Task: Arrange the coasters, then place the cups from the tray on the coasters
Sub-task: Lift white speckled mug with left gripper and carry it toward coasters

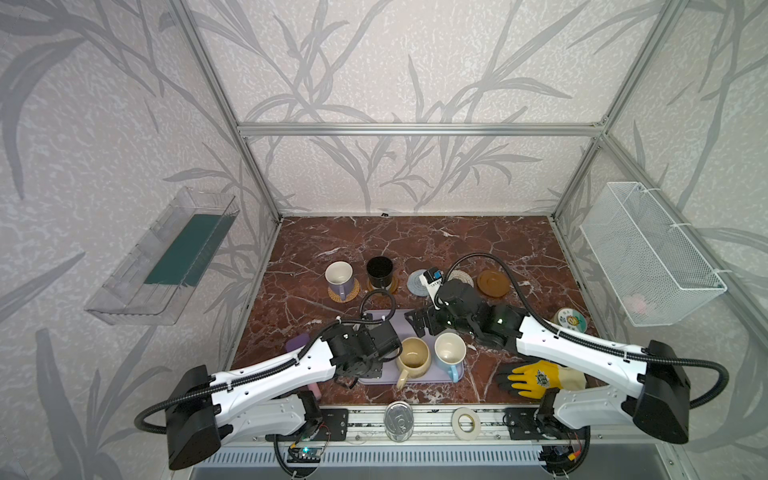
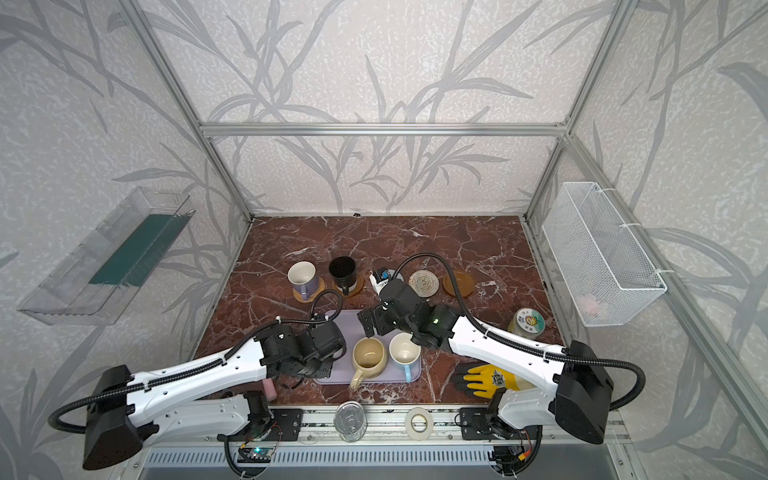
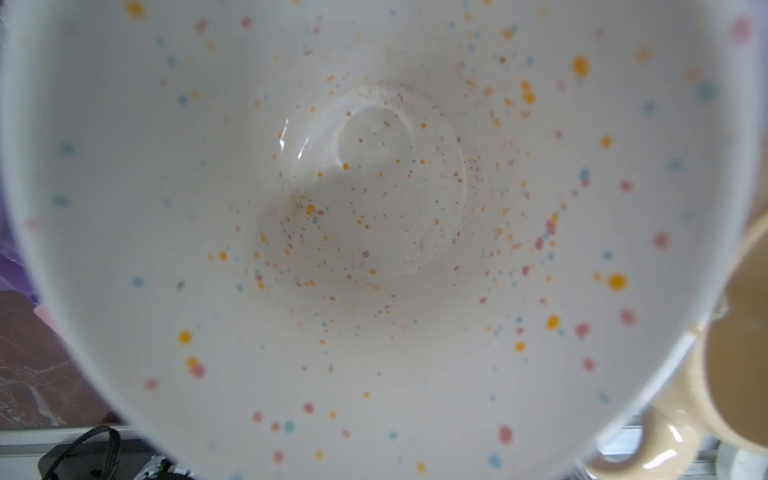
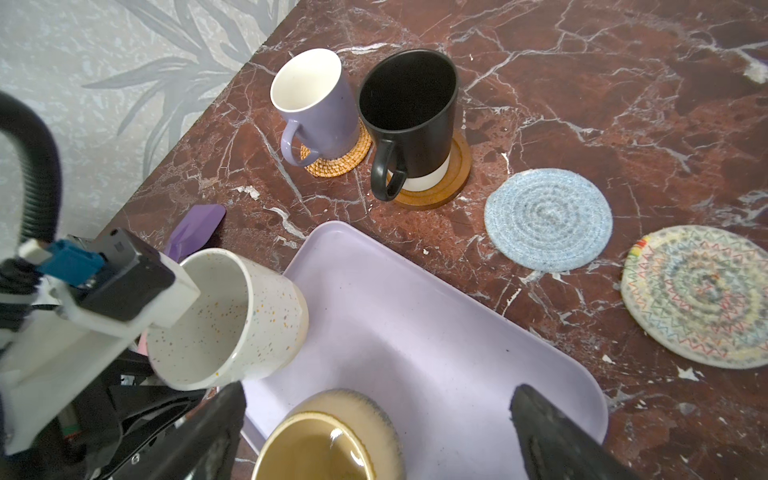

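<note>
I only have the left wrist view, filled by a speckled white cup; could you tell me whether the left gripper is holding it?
Observer: Yes, the left gripper clamps the speckled cup by its handle, tilted at the edge of the tray.
Operator: Thank you. Which coasters are free?
Observer: The grey-blue coaster, the cream coaster and one wooden coaster.
Operator: And the right gripper?
Observer: The right gripper is open, above the beige cup on the tray.

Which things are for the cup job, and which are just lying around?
Job: lavender tray, lavender mug, black mug, speckled mug, beige mug, blue mug, rattan coaster, wooden coasters, grey-blue coaster, cream coaster.
Lying about: yellow glove, tape roll, silver can, labelled tin.
</note>
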